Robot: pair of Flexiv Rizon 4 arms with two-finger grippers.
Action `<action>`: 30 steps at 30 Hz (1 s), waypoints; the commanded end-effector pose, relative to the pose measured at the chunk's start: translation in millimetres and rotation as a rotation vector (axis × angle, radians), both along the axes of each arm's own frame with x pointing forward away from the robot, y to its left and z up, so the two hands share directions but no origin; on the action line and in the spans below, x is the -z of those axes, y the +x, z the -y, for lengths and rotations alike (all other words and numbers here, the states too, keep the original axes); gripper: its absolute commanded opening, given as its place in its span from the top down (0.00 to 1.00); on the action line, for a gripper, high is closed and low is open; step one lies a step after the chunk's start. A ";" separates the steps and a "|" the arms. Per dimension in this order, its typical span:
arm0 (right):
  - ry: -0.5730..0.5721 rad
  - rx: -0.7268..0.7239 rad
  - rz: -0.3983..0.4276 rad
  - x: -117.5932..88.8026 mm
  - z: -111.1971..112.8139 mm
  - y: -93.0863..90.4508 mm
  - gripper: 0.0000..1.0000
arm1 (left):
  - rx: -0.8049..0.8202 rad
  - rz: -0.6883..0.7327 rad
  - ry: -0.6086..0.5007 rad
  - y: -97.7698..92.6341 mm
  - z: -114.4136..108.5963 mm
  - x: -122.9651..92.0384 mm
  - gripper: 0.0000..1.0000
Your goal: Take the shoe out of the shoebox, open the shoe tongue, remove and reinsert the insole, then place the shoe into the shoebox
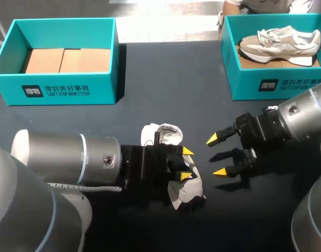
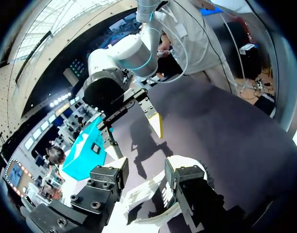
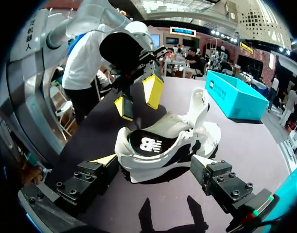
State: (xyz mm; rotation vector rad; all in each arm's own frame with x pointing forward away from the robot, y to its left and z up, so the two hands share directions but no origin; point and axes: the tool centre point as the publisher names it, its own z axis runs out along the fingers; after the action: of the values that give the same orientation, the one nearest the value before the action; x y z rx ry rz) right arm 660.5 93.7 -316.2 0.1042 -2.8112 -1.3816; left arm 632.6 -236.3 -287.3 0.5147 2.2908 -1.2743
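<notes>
A white and black shoe (image 1: pixel 169 134) stands upright on the dark table, between the two grippers. Its tongue stands pulled up, and a black insole (image 3: pixel 150 144) shows inside. My left gripper (image 1: pixel 187 163) hangs just over the shoe's heel end, open, its yellow tips (image 3: pixel 153 91) clear of the shoe. In the left wrist view the shoe (image 2: pixel 144 193) lies below and between that gripper's (image 2: pixel 147 174) fingers. My right gripper (image 1: pixel 216 156) stands open a little to the right of the shoe, pointing at it. In its own view the shoe (image 3: pixel 206 138) lies just ahead of the right gripper (image 3: pixel 153 162).
A teal shoebox (image 1: pixel 60 89) with a cardboard liner stands at the back left. Another teal shoebox (image 1: pixel 255 86) at the back right holds a beige shoe (image 1: pixel 278 44). Bare dark tabletop lies between the boxes and around the grippers.
</notes>
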 end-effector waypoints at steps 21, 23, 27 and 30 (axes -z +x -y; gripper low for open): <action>-0.005 0.002 0.000 0.4 -2.1 -0.3 0.00 | 0.161 -0.054 0.592 28.7 -29.1 -20.3 0.32; -0.005 0.002 0.000 0.4 -2.1 -0.3 0.00 | 0.162 -0.046 0.628 30.2 -29.6 -22.1 0.18; -0.005 0.002 0.000 0.4 -2.1 -0.3 0.00 | 0.168 -0.045 0.624 31.6 -29.3 -22.6 0.00; -0.005 0.002 0.000 0.4 -2.1 -0.3 0.00 | 0.168 -0.045 0.624 31.6 -29.3 -22.6 0.00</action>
State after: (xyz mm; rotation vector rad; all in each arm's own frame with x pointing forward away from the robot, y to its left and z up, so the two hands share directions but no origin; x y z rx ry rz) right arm 660.5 93.7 -316.2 0.1042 -2.8112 -1.3816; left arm 663.2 -204.7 -269.6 0.8813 2.6279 -0.7797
